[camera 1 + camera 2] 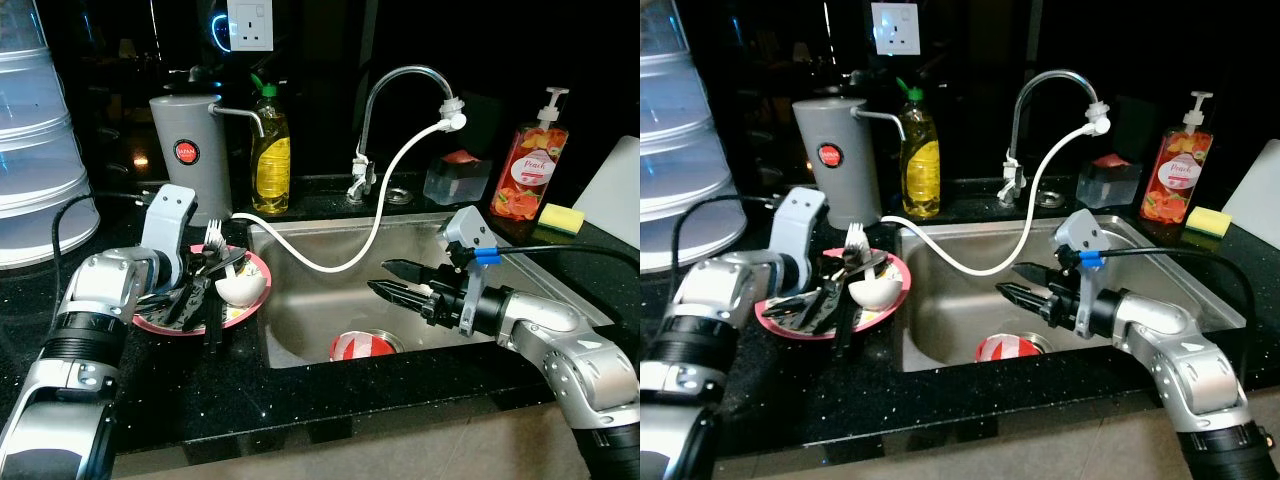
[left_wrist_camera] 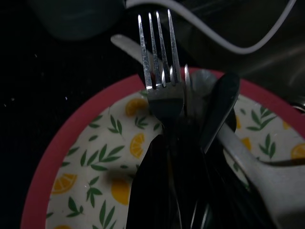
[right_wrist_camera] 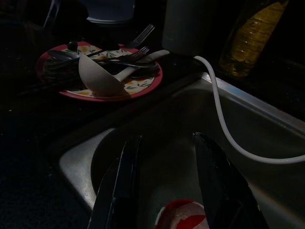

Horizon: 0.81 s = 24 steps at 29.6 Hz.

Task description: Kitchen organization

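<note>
On the black counter left of the sink, a pink-rimmed plate (image 1: 250,305) holds a white ladle (image 1: 240,289) and cutlery. The left gripper (image 1: 205,290) rests over it, fingers pinching a fork (image 2: 159,62) by its handle, tines free. Over the steel sink (image 1: 330,250), the right gripper (image 1: 395,280) hovers with fingers spread, above a red-and-white dish (image 1: 362,346) at the drain.

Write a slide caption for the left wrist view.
Left gripper shut on a fork above the lemon-patterned plate.
</note>
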Available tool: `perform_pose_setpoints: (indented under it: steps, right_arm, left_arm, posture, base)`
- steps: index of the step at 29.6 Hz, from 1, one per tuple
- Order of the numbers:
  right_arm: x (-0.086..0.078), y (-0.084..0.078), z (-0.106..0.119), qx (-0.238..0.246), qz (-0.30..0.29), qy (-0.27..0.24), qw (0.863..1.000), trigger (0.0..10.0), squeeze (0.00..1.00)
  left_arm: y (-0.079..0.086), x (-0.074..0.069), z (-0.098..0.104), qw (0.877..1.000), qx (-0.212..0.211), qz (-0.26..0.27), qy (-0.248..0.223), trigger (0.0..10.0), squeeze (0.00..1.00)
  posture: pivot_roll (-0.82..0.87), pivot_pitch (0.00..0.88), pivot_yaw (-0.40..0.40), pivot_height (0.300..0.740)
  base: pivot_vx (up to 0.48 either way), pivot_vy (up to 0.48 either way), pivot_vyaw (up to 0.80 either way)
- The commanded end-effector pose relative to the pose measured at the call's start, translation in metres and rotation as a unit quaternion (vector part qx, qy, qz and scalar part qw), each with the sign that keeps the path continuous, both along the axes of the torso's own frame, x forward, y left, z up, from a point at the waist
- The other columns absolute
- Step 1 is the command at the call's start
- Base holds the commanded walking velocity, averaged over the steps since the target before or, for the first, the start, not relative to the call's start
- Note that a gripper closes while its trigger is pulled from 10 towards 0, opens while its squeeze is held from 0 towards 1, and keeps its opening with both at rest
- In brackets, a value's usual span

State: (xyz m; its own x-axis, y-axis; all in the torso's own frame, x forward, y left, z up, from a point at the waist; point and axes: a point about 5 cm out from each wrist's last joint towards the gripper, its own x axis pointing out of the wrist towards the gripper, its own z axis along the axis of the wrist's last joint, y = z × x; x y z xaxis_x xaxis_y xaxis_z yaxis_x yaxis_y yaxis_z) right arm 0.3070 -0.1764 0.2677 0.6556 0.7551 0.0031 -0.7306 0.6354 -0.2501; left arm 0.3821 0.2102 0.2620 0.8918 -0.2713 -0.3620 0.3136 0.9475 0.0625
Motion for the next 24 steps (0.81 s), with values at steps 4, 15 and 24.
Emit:
perform_pose_setpoints:
  steps: [4,15,24]
  right_arm:
    - [0.001,0.001,0.003,0.001,0.001,-0.007,1.0,10.0,0.0]
    - [0.002,0.001,0.004,0.002,0.001,-0.009,1.0,10.0,0.0]
    - [0.002,0.0,0.005,0.002,0.0,-0.011,1.0,10.0,0.0]
  left_arm:
    - [0.001,0.0,0.016,1.0,-0.004,-0.002,-0.025,10.0,0.0]
    - [0.01,0.003,0.04,0.998,-0.008,0.005,-0.06,10.0,0.0]
    - [0.001,0.009,0.064,0.995,-0.024,-0.015,-0.091,10.0,0.0]
  posture:
    - [-0.06,0.036,-0.042,0.74]
    - [-0.06,0.032,-0.039,0.74]
    - [-0.06,0.031,-0.038,0.74]
  base:
    - [0.0,0.0,0.0]
    - [0.0,0.0,0.0]
    - [0.0,0.0,0.0]
